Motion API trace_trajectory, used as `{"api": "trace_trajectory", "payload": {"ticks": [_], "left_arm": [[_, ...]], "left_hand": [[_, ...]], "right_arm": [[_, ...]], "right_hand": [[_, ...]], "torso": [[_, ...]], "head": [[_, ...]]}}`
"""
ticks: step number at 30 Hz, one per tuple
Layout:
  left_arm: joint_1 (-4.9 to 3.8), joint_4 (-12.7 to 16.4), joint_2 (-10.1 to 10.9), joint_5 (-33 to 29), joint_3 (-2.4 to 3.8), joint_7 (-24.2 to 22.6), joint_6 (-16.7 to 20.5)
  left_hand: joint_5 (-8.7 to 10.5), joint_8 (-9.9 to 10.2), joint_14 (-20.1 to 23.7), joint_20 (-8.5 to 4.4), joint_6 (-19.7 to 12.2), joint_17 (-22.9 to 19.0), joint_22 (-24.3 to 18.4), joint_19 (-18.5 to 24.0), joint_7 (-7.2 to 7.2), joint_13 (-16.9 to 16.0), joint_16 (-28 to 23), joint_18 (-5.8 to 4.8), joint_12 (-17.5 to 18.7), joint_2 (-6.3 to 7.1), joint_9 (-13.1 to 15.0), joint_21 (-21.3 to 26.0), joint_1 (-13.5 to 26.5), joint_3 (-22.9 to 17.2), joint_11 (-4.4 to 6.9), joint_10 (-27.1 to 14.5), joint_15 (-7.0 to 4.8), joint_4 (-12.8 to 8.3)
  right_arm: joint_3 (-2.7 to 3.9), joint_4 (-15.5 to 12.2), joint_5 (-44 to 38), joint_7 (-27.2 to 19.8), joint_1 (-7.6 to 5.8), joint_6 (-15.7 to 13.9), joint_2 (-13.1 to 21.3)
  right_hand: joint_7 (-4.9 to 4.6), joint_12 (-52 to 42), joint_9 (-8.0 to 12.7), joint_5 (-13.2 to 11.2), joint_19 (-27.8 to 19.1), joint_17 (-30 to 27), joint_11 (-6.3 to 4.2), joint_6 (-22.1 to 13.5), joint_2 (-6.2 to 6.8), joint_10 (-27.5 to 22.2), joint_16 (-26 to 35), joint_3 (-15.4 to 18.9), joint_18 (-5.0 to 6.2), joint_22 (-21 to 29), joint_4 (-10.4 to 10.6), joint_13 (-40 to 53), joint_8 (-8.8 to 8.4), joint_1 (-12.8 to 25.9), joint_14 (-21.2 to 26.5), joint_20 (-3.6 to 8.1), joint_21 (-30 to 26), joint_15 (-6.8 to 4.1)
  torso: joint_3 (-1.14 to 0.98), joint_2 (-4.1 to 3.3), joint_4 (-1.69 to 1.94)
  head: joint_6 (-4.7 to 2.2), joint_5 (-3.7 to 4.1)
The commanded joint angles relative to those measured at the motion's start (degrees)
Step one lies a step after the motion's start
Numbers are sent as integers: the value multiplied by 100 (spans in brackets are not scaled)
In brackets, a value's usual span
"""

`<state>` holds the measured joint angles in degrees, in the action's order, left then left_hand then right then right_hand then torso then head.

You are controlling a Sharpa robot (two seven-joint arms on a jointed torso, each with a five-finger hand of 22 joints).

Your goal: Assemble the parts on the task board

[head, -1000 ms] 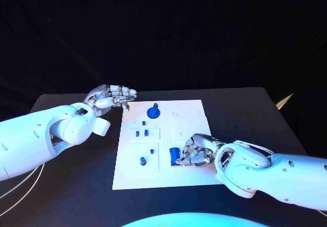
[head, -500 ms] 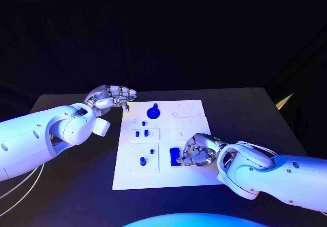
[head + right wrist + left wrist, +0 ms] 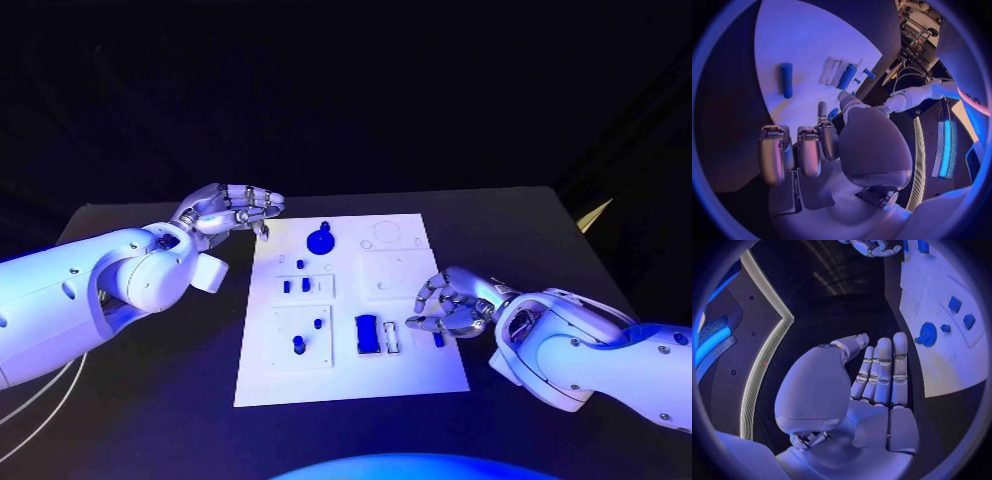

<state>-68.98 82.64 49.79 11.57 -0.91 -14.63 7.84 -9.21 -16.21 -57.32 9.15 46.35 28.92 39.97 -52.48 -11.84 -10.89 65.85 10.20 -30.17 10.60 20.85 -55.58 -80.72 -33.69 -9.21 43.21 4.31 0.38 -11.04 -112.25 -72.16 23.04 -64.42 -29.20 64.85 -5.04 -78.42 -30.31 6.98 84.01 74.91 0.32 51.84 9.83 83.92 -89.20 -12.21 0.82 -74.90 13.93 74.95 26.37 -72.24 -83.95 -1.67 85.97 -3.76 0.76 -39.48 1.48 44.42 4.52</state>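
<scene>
Black table (image 3: 159, 400) carries the white task board (image 3: 397, 375) at centre, both arms reaching in from the sides; left hand (image 3: 231, 208) hovers off the board's far-left corner, fingers together and straight in its wrist view, holding nothing; right hand (image 3: 451, 303) sits over the board's right edge, fingers curled in, and a small blue cylinder (image 3: 438, 339) lies on the board just beside it; can't tell if the fingertips pinch anything; progress looks partial: round blue part (image 3: 323, 240) seated at the far end, two small blue blocks (image 3: 296, 284) in the middle-left recess plate, a blue peg (image 3: 299, 343) standing in the near-left plate, a larger blue block (image 3: 366, 333) in its slot beside an open rectangular slot; the raised square plate (image 3: 391, 272) on the right looks unfilled, so my read is the loose cylinder and at least that slot remain; no containers beyond the board's own recesses
</scene>
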Motion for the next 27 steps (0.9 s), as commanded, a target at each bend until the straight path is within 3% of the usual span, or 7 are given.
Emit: {"api": "trace_trajectory", "payload": {"ticks": [1,5,13,16,27], "left_arm": [[-2,48,23,5,4,-112,-61],[0,81,67,-1,4,-149,-76],[6,100,114,-5,4,-177,-86],[7,105,128,-6,4,-179,-91],[9,115,162,-6,4,-191,-122]], "left_hand": [[8,-47,34,63,-67,-16,-37,19,-67,10,55,40,-55,-14,-11,55,160,83,2,-48,28,94],[36,-76,48,86,-102,-24,-118,12,-56,4,106,42,-114,42,-9,168,300,264,11,-80,39,227],[36,-92,58,89,-118,-31,-162,-8,-54,0,127,42,-147,60,-9,224,331,346,14,-98,41,283],[36,-92,58,89,-118,-31,-162,-8,-54,0,127,42,-147,60,-9,224,331,346,14,-98,41,283],[33,-94,59,89,-119,-32,-168,-12,-52,-1,130,42,-152,58,-9,232,325,353,15,-101,41,286]], "right_arm": [[-4,-103,-442,47,-26,-31,173],[-10,-161,-804,274,-23,37,391],[-24,-142,-1145,547,49,37,590],[-29,-109,-1192,612,90,46,575],[-36,89,-1303,815,321,233,305]], "right_hand": [[-5,-12,31,-151,517,1266,25,108,-4,100,37,-28,0,-1395,-20,894,-40,-50,-552,-57,-17,33],[-17,15,62,-332,518,1272,35,115,41,87,35,14,0,-1396,27,881,-101,-9,-553,-74,-15,45],[-2,1,58,-343,524,1282,27,185,47,95,30,51,-5,-1404,73,888,-90,28,-555,-78,14,43],[6,-2,56,-341,527,1289,20,215,46,97,27,66,-7,-1407,92,889,-84,41,-557,-77,25,39],[44,28,49,-355,530,1288,-11,332,10,91,28,126,-9,-1410,208,871,-66,125,-557,-62,35,13]], "torso": [[-1,-15,9],[-10,-9,-8],[-6,-2,0],[-7,-9,6],[-5,-9,6]], "head": [[-32,72],[-31,116],[-20,166],[12,174],[8,163]]}}
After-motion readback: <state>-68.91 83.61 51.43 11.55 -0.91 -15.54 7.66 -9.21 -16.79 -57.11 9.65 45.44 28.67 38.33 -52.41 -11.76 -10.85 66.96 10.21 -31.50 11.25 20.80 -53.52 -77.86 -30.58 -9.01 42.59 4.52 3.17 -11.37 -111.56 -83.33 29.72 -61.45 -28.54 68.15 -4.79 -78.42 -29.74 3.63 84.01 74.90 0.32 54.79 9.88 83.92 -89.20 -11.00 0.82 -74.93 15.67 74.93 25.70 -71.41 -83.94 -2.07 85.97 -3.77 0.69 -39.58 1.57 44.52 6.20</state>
